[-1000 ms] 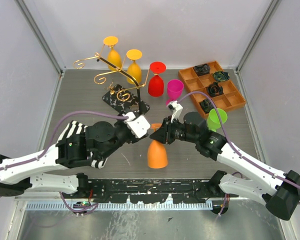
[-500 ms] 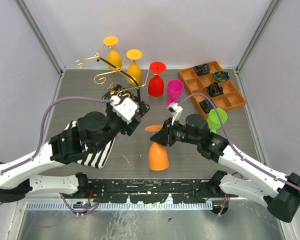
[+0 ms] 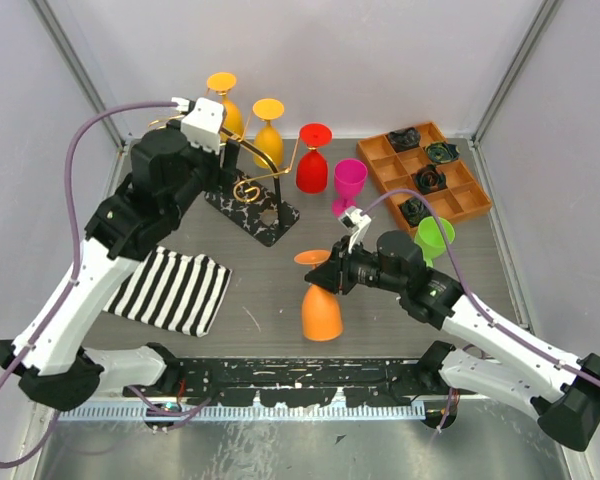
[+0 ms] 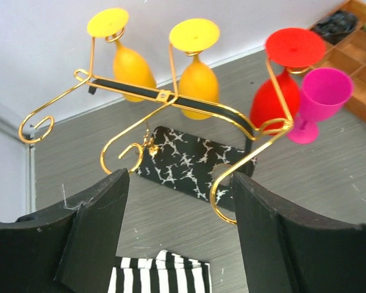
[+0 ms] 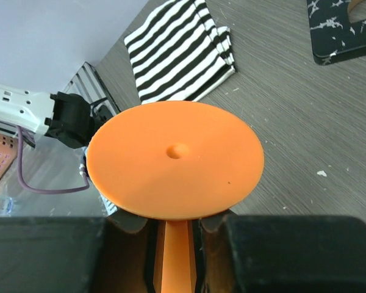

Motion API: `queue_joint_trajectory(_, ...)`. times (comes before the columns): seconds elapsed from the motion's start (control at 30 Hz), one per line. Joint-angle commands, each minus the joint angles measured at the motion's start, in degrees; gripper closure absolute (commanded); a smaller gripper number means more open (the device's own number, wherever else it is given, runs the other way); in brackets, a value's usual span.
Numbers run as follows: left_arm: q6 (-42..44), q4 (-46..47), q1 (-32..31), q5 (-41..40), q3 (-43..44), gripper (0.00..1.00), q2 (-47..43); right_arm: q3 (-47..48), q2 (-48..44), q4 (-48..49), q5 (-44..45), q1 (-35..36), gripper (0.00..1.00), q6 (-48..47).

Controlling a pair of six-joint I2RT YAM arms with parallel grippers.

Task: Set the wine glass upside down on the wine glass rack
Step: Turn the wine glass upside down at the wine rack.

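Orange compartment tray (image 3: 462, 206) holding four dark clumps in separate cells, wine glass rack (image 3: 250, 210) carrying three upturned glasses, two yellow glasses (image 3: 268, 136) and one red glass (image 3: 312, 168), right gripper (image 3: 320, 279) pinching the inverted orange wine glass (image 3: 321, 316) by its stem, apart from the rack, left gripper (image 4: 180, 189) gaping wide above the rack, one magenta glass (image 3: 349, 181) and one green glass (image 3: 435, 239) standing upright.

Bystander objects on the grey table (image 3: 270, 310).
A striped cloth (image 3: 175, 290) lies flat at lower left. An orange tray (image 3: 467, 205) at upper right holds dark objects (image 3: 430, 180) in several compartments. Two yellow glasses (image 3: 225, 110) and a red glass (image 3: 313, 165) are inverted at upper centre. A magenta glass (image 3: 349, 180) stands upright just right of the red one. A green glass (image 3: 434, 238) sits below the tray, its lower part hidden.
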Motion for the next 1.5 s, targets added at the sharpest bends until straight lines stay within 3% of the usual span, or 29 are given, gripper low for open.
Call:
queue_joint_trajectory(0.0, -1.91, -5.43, 7.57, 6.89, 4.55, 0.25, 4.29, 0.13, -2.26, 0.02, 1.60, 0.15, 0.99, -1.23)
queue_joint_trajectory(0.2, -4.06, -10.28, 20.24, 20.50, 9.82, 0.23, 11.00, -0.24, -2.87, -0.58, 1.48, 0.15, 0.99, -1.36)
queue_joint_trajectory(0.27, -4.85, -10.56, 23.57, 26.64, 10.49, 0.16, 13.10, -0.33, -2.66, -0.69, 1.24, 0.19, 0.99, -1.40)
queue_joint_trajectory(0.5, -5.44, -8.15, 30.84, 36.09, 10.11, 0.09, 17.23, -0.34, -2.93, -2.05, 1.39, 0.15, 0.99, -1.80)
queue_joint_trajectory(0.93, -3.72, -7.67, 31.68, 41.73, 11.71, 0.08, 24.48, -0.52, -4.37, -4.85, 2.58, 0.18, 0.99, -2.50)
queue_joint_trajectory(1.47, -4.91, -8.93, 30.50, 44.41, 7.87, 0.06, 19.84, -1.28, -7.21, -10.44, 6.47, 0.14, 0.99, -4.70)
